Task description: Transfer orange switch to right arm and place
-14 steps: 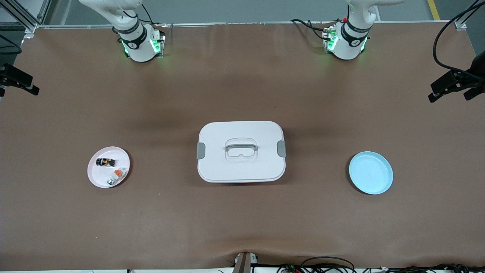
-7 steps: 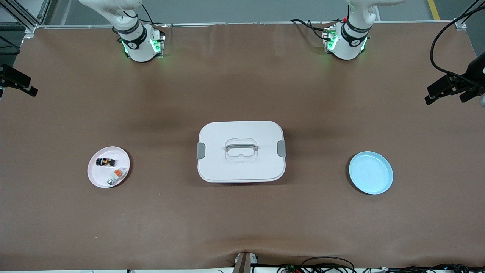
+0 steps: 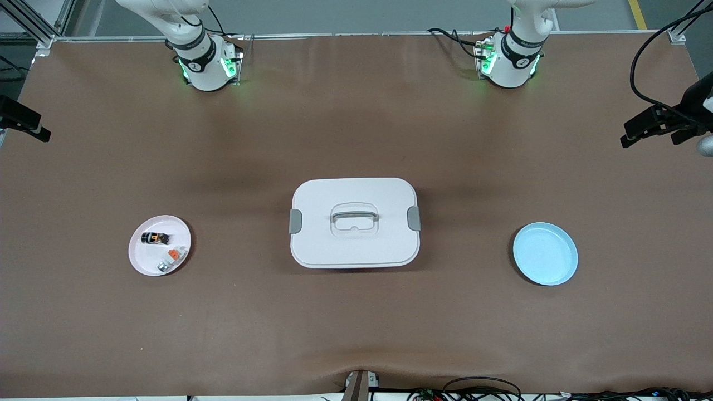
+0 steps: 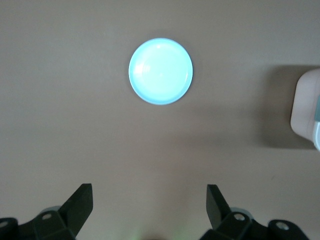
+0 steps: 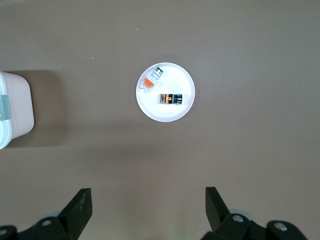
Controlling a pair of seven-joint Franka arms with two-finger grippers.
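The orange switch [image 3: 155, 238], a tiny pale grey-white piece with an orange top, lies on a small pale pink plate [image 3: 139, 259] toward the right arm's end of the table. It also shows in the right wrist view [image 5: 170, 98], on the plate [image 5: 172, 114]. My right gripper [image 3: 33, 129] is open and empty, high over the table's edge at that end; in its own view [image 5: 148, 196] the jaws stand wide apart. My left gripper [image 3: 657, 129] is open and empty over the table's other end, and its own view [image 4: 150, 192] shows the same.
A tiny black battery with an orange-copper band shares the pink plate. A white lidded box [image 3: 355, 223] with a handle stands mid-table. A light blue plate [image 3: 545, 253] sits toward the left arm's end, also in the left wrist view [image 4: 160, 71].
Both grippers have shifted slightly at the table's ends: the left one a little toward the middle, the right one a little outward. Nothing on the table has moved.
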